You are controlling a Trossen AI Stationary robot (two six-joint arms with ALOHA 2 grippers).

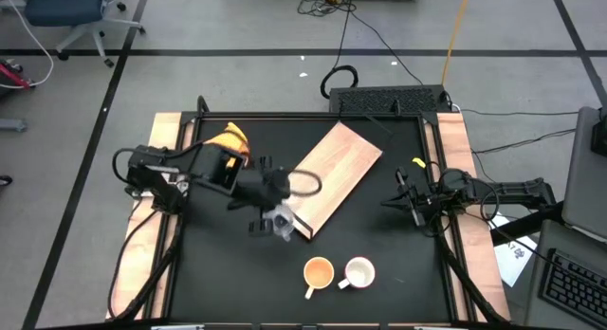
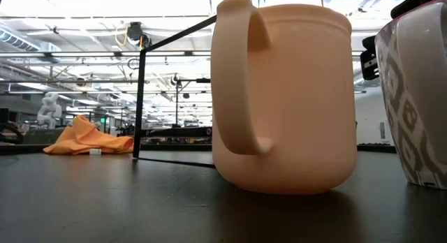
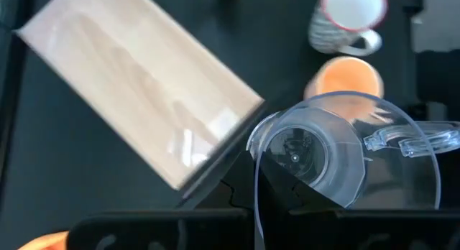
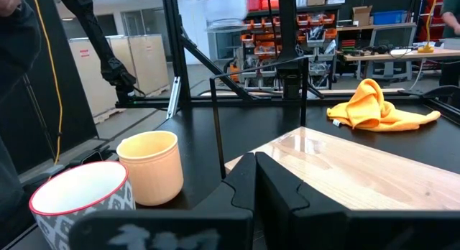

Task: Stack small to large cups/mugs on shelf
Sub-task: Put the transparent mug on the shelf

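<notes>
Glass cup (image 1: pixel 281 219) aloft beside shelf (image 1: pixel 332 174)

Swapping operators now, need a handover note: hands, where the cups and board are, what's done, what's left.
Left hand: shut on the tiny clear glass cup, held in the air near the dark-strip end of the light wooden rectangular shelf board.
Right hand: shut, empty, waiting at the table's right side.
Yellow-orange mug with handle and white mug with patterned grey outside: side by side on the black tabletop, near the front edge, off the board.
Done: glass cup picked up. Nothing is on the board yet.
Left: likely place the glass cup on the board, then both mugs, smallest to largest.
</notes>
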